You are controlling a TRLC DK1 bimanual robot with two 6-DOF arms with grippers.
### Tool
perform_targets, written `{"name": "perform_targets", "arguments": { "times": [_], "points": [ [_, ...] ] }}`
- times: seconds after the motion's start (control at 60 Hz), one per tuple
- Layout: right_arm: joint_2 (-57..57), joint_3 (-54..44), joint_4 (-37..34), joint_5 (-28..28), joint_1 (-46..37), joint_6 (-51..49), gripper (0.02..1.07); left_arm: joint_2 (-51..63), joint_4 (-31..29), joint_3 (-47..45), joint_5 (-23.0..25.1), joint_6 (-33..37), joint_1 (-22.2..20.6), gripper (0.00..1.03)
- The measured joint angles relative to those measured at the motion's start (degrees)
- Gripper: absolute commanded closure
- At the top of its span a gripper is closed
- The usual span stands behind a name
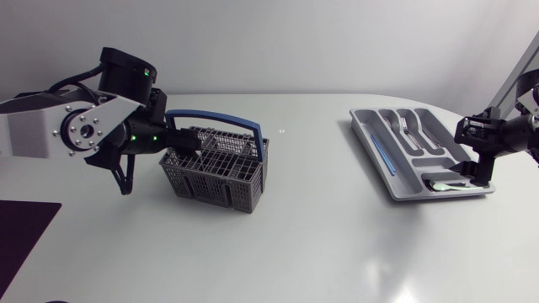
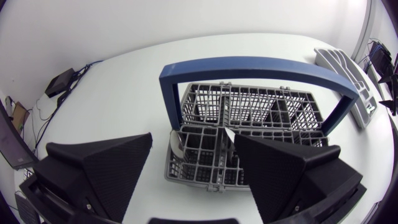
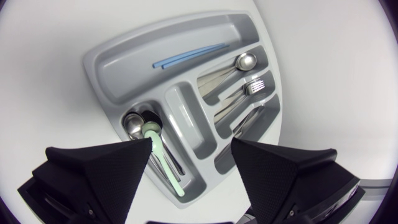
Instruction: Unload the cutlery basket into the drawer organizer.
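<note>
Both spread: left gripper (image 2: pixel 193 140), right gripper (image 3: pixel 191 142). Left: drop straight onto silver utensil (image 2: pixel 176 148) in grey blue-handled mesh basket (image 2: pixel 261 106), dodge handle (image 2: pixel 249 65).

no readable text, labels, numbers or signs on anything in these views

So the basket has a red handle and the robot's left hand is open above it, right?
Not quite. The handle is blue, not red; the left wrist view shows it arching over the basket. The left gripper is indeed open above it.
</note>
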Motion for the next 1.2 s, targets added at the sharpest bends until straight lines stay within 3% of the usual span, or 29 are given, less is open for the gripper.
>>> {"name": "perform_targets", "arguments": {
  "times": [0.2, 0.333, 0.483, 0.583, 0.767, 0.817, 1.1, 1.2],
  "points": [
    [-6.67, -2.75, -0.07, 0.02, 5.99, 9.01, 0.07, 1.44, -0.98, 0.0, -3.19, -1.49, -0.74, 0.18],
    [-10.54, -4.09, -0.09, 0.31, 10.1, 14.14, 0.07, 2.01, -1.88, 0.04, -4.11, -3.02, -0.74, 0.28],
    [-13.57, -4.76, -0.48, 1.33, 14.56, 19.52, 0.07, 3.74, -2.43, 0.2, -4.11, -4.68, -0.61, 0.29],
    [-15.15, -5.77, -0.5, 2.69, 17.42, 22.27, 0.07, 4.94, -2.49, 0.5, -4.11, -5.75, -0.24, 0.43],
    [-17.7, -7.93, -0.94, 3.78, 21.4, 25.29, 0.09, 5.03, -2.47, 1.03, -4.15, -7.23, 0.22, 0.46],
    [-18.18, -8.48, -0.96, 3.93, 22.18, 25.73, 0.09, 5.03, -2.47, 1.03, -4.13, -7.32, 0.22, 0.52],
    [-19.1, -9.68, -1.36, 4.59, 25.53, 27.58, 0.1, 5.03, -2.25, 1.03, -4.52, -8.07, 0.44, 0.62],
    [-19.67, -10.43, -1.42, 5.2, 26.58, 27.82, 0.1, 5.05, -1.97, 1.03, -4.55, -8.09, 1.03, 0.7]
  ]
}}
